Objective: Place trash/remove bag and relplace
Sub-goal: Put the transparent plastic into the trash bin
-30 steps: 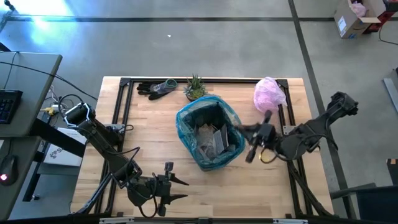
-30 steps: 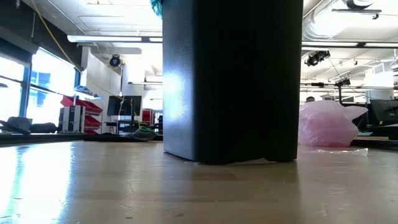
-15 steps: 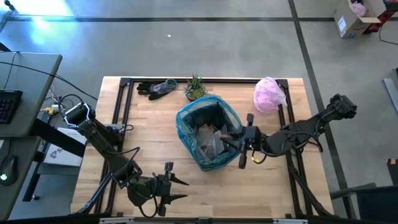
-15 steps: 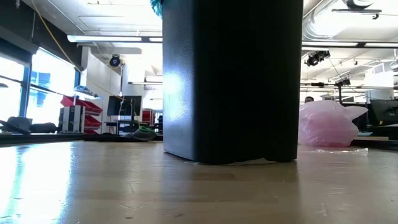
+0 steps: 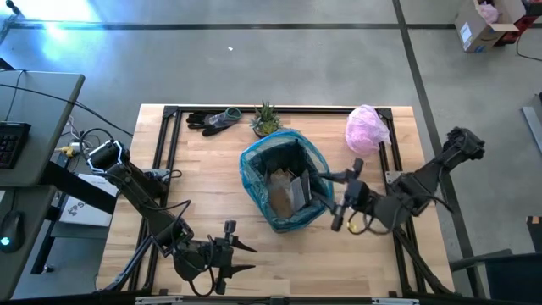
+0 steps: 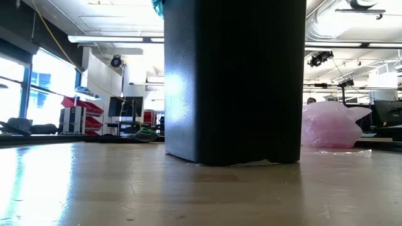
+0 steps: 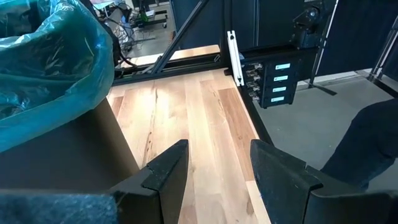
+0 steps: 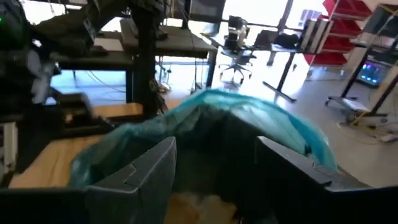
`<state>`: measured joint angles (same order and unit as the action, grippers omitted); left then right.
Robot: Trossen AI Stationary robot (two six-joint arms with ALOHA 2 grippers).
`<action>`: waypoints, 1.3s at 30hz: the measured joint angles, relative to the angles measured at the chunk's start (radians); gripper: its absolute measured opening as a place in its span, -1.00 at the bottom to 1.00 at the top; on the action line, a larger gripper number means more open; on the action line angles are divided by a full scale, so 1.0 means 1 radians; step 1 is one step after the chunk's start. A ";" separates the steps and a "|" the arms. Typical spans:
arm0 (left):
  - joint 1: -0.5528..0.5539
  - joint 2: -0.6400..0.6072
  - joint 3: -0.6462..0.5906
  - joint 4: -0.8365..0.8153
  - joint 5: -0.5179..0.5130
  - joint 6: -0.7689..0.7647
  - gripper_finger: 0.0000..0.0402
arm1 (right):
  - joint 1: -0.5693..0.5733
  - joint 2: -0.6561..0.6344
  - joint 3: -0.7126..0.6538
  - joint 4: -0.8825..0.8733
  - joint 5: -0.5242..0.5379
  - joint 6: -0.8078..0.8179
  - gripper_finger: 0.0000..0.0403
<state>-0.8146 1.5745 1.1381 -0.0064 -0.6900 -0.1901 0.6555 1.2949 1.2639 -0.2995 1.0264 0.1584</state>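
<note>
The right gripper [image 5: 344, 194] hung just right of the bin, its fingers spread apart and holding nothing, pointing toward the bin's right rim; in the right wrist view the same gripper [image 8: 214, 171] looked past its two dark fingers at the bag's [image 8: 249, 115] teal edge draped over the rim. The bag [image 5: 254, 165] lined a dark bin [image 6: 235, 81] that stood near the middle of the table [image 5: 195, 169], and trash [image 5: 286, 191], pale scraps and a brownish piece, lay inside it. The left gripper [image 5: 233, 257] waited at the near edge of the table, left of the bin, fingers also apart and empty, with the bag's fold visible beside it in its own wrist view. By the look of it the liner was thin, soft and slippery, light even with the scraps in it, and it would crumple rather than hold shape; the best hold seemed to be a pinch on the bunched film where it folded over the rim, or on a drawstring if one could be found, though none showed clearly. Farther back stood a pink bag [image 5: 367, 127], a small plant [image 5: 266, 118] and dark gloves [image 5: 212, 120], the plant close behind the bin
</note>
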 joint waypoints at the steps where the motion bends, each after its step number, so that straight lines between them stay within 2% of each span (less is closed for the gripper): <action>1: 0.000 0.000 0.000 -0.005 0.001 0.000 -0.21 | 0.021 0.000 0.006 -0.039 0.020 0.038 0.01; 5: -0.003 0.000 0.000 -0.029 0.005 -0.007 -0.21 | 0.112 0.001 0.015 -0.223 0.035 0.272 -0.05; 15: 0.001 0.000 0.000 -0.042 0.000 0.008 -0.21 | 0.320 0.119 0.015 -0.810 0.089 1.055 -0.10; 19: 0.008 0.000 0.000 -0.042 0.000 0.008 -0.21 | 0.353 0.200 0.015 -1.053 0.086 1.361 -0.10; 23: 0.016 0.000 0.000 -0.042 0.000 0.008 -0.21 | 0.353 0.300 -0.018 -1.230 0.020 1.605 -0.10; 26: 0.017 0.000 0.000 -0.041 0.000 0.004 -0.21 | 0.354 0.328 -0.110 -1.203 -0.004 1.722 -0.10; 30: 0.017 0.000 0.000 -0.041 0.000 0.000 -0.21 | 0.354 0.306 -0.295 -1.027 -0.019 1.816 -0.10; 39: 0.020 0.000 0.000 -0.040 -0.001 -0.015 -0.21 | 0.324 0.181 -0.699 -0.621 -0.052 1.832 -0.10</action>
<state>-0.7943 1.5749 1.1381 -0.0467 -0.6907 -0.2055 0.9794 1.4755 0.5652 -0.9207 0.9747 1.9902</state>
